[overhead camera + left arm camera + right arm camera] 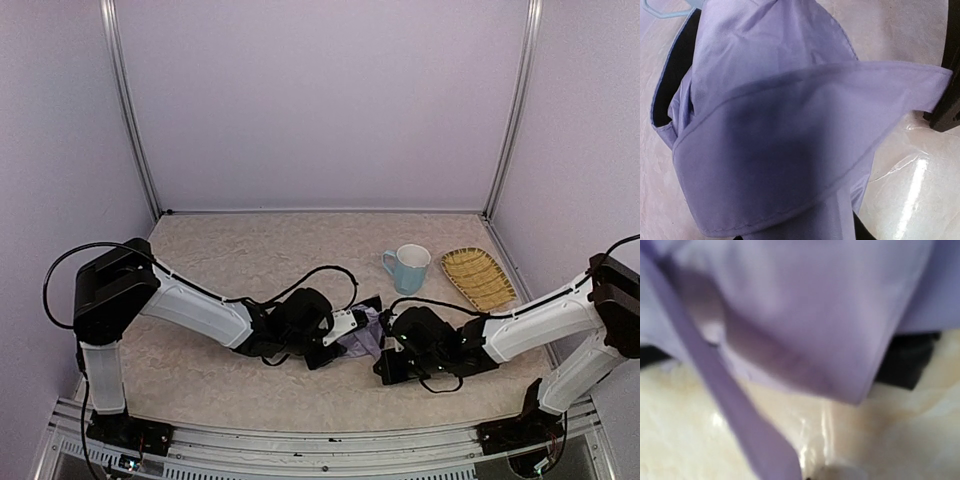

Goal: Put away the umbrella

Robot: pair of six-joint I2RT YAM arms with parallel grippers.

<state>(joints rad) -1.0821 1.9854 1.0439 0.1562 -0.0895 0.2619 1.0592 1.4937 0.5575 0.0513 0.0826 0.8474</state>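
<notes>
The umbrella is lying on the bench near its 6 o'clock edge. The left fingers, at the umbrella's 9 o'clock, are gripping bunched fabric, partly apart. The right fingers, at its 4 o'clock, are sitting fully closed; whether they are holding anything cannot be told.

Pale lavender compact umbrella, thin fabric loose and rumpled in overlapping folds with stitched hems, narrow fabric strap trailing downward, black part showing underneath, near the middle of the counter, toward its near edge
</notes>
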